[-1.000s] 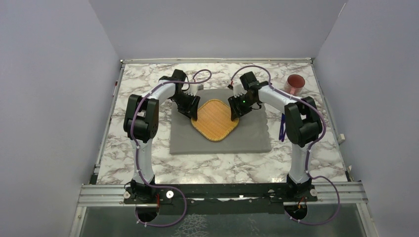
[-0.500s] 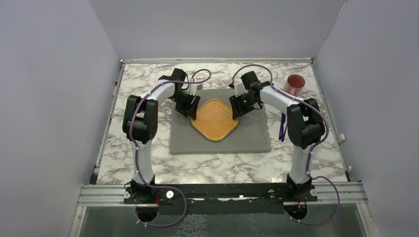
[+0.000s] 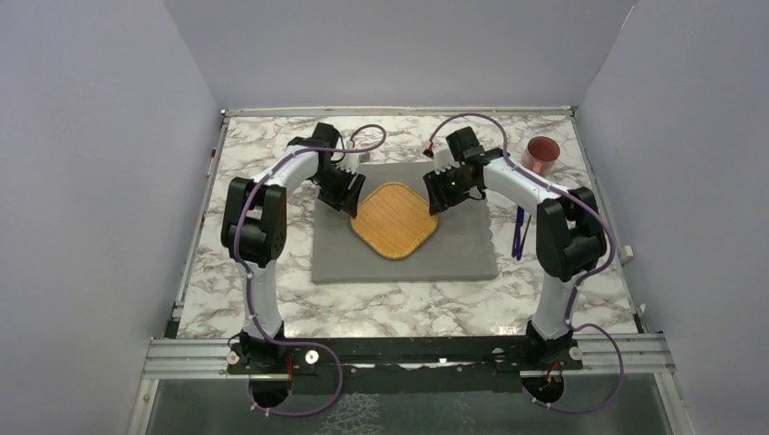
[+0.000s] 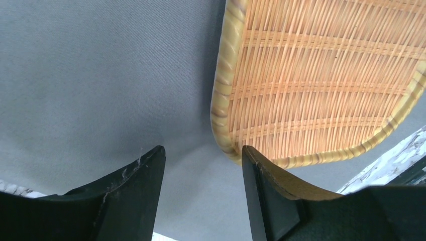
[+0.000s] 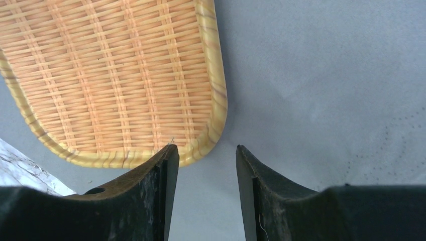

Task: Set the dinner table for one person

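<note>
On the marble dinner table [image 3: 272, 308] lies a grey scalloped placemat [image 3: 453, 254], and a square woven bamboo plate [image 3: 394, 220] rests flat on it, turned like a diamond. My left gripper [image 3: 351, 199] hovers just off the plate's upper left edge, open with only placemat between its fingers [image 4: 145, 191]. The plate [image 4: 321, 75] sits just beyond its right finger. At the plate's upper right edge my right gripper [image 3: 436, 199] is open too and holds nothing. The plate's corner [image 5: 115, 75] sits just past its left finger [image 5: 155, 196].
A red cup [image 3: 544, 156] stands at the back right of the table. A thin purple utensil [image 3: 517, 234] lies on the marble just right of the placemat. Grey placemat [image 4: 100, 75] [image 5: 326, 75] fills most of both wrist views.
The left gripper has opened wider. Both grippers have drawn slightly back and outward from the plate's edges. The plate has stayed flat on the placemat.
</note>
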`<state>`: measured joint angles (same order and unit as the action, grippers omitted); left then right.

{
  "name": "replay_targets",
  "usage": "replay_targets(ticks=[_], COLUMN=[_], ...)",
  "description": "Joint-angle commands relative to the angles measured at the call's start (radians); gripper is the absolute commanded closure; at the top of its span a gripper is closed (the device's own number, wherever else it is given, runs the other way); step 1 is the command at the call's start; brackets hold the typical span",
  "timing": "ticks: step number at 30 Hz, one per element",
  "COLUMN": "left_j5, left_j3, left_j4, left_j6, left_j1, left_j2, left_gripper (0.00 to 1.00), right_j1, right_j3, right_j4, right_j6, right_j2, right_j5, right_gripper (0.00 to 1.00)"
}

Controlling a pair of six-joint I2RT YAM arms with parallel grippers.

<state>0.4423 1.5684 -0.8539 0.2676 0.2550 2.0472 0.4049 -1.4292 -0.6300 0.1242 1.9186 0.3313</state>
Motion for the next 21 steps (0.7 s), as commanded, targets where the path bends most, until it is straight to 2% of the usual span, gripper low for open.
replay_targets(ticks=[1, 8, 14, 21], left_j5=[0.001, 0.040, 0.011, -0.076], left_j3=[0.005, -0.001, -0.031, -0.076], left_j4=[-0.004, -0.026, -0.021, 0.046], left_j6=[0.021, 0.032, 0.043, -0.003], left_j1=[-0.011, -0.014, -0.032, -0.076], left_j2=[-0.086, -0.158, -0.277, -0.417], left_gripper=[0.39, 0.40, 0.41, 0.41], right_j1=[0.004, 0.002, -0.015, -0.132], right_j3=[0.032, 0.043, 0.074, 0.045], right_j4=[0.007, 0.014, 0.071, -0.023], right_j6=[-0.005, -0.012, -0.022, -0.042], right_j2=[-0.087, -0.209, -0.340, -0.404], right_j5=[-0.077, -0.183, -0.422, -0.369], right_gripper=[0.49, 0.49, 0.50, 0.50])
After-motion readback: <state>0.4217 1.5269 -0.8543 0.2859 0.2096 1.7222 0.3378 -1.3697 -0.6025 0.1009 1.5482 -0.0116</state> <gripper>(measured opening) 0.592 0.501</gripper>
